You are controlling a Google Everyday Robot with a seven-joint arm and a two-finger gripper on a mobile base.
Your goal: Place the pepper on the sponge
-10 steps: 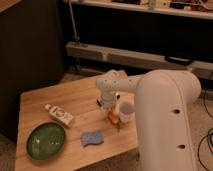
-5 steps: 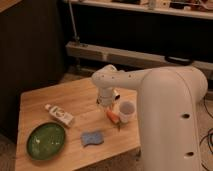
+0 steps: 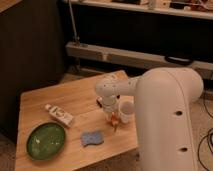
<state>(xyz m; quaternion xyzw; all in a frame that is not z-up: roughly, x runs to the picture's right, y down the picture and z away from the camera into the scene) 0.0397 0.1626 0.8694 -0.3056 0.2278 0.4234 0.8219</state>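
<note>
The pepper is a small orange-red tapered piece lying on the wooden table between my gripper's open fingers. My white arm bends down over the table's right half, with the gripper at its lower end. The sponge, a blue-grey wavy-edged pad, lies flat on the table down and to the left of the pepper, a short gap away. The arm hides the gripper's upper part.
A round green plate sits at the table's front left. A white and yellow packet lies behind it. A white cup stands right beside the gripper. The table's front and right edges are close.
The arm and gripper have shifted slightly right and toward the front. The cup still shows beside the arm.
</note>
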